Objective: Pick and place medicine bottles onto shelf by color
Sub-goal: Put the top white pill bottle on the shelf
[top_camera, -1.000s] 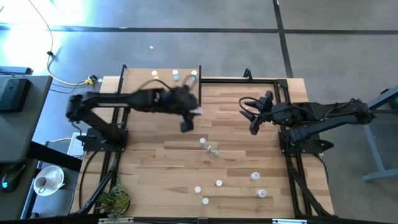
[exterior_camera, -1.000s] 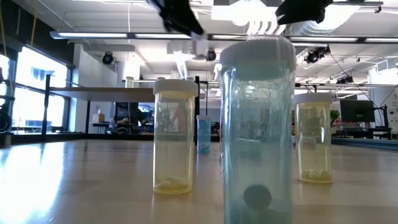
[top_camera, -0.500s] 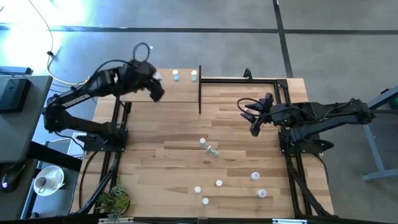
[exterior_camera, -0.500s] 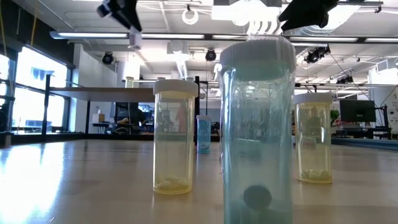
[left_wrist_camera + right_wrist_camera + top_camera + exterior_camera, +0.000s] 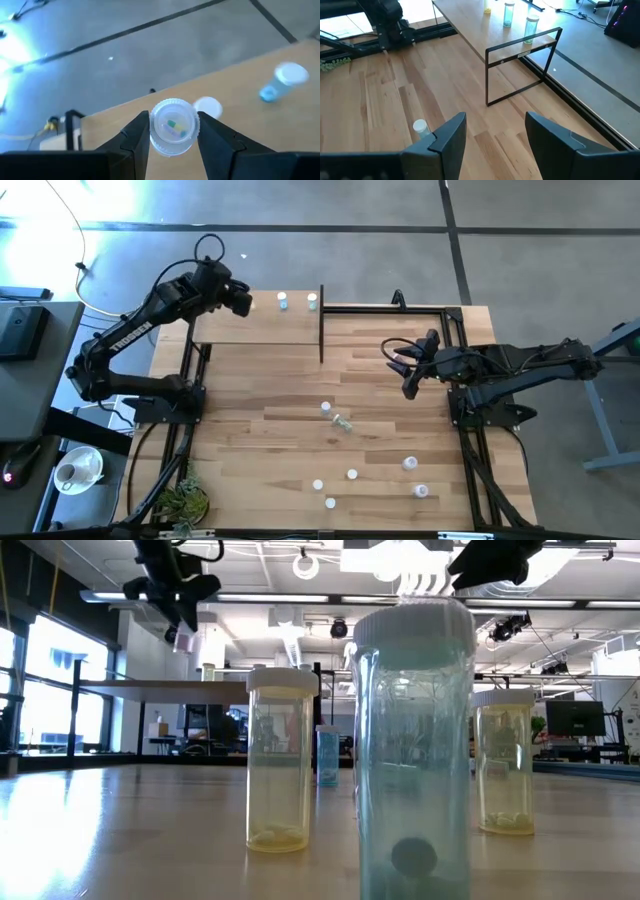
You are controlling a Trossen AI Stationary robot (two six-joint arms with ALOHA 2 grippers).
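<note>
Left gripper (image 5: 173, 131) clenched a white-capped bottle (image 5: 172, 125) above the shelf (image 5: 262, 330) | step: placing | next: you lowered it beside three bottles (image 5: 283, 302) standing there | right gripper (image 5: 495, 131) waited, fingers spread.

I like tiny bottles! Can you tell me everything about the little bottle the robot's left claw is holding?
The little bottle looks like clear plastic with a pale, ribbed round cap. The left wrist view sees it end-on, with small yellow and green bits inside. The left gripper pinches it, one dark finger on each side. It is in the air above the left end of the light-wood shelf, where another white cap sits just behind it. Its body colour cannot be told.
</note>
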